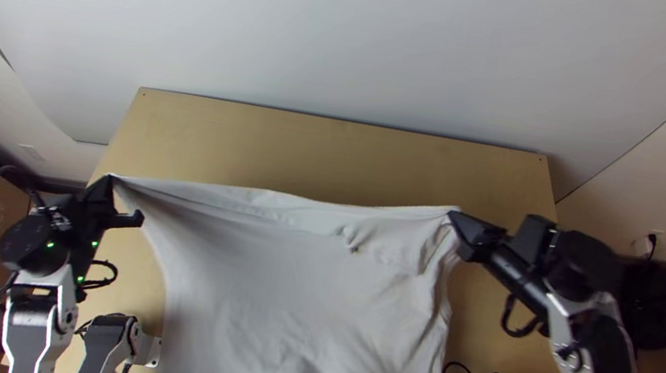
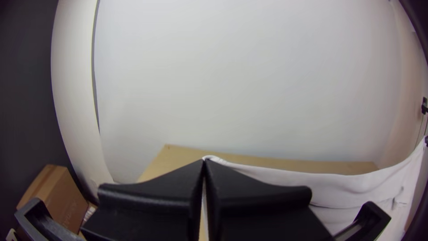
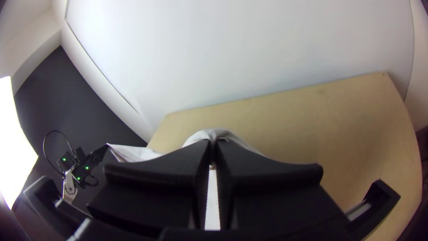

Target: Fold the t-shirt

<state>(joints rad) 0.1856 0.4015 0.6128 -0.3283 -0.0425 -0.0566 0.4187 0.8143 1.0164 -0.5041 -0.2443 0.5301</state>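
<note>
A white T-shirt (image 1: 289,287) is held up by two points over the wooden surface (image 1: 312,151), spread broad between your two sets of fingers. Its upper edge runs across the middle of the surface with a slight sag, and the rest hangs down towards and past the near edge of the surface. You cannot tell how much of the lower cloth touches the surface.

Your left fingers (image 2: 165,187) are pressed together on one upper corner, above the left side of the surface. Your right fingers (image 3: 169,178) are closed on the other end of that edge, over the right part of the surface; there the cloth bunches into a small peak and creases run down from it.

Expect the shirt to feel light, soft and limp. It should not break, but it will probably swing, wrinkle and follow every tug, and a pull too hard could stretch it or slide it out of so small a pinch. The two ends of the upper edge look like the right places to hold. Keep them level and gently apart, so the sag eases without strain, and lower the loose part first, letting it settle flat on the surface. For the fold itself, take an outer corner with a little more cloth, clear of the wrinkled patch near the right side.
</note>
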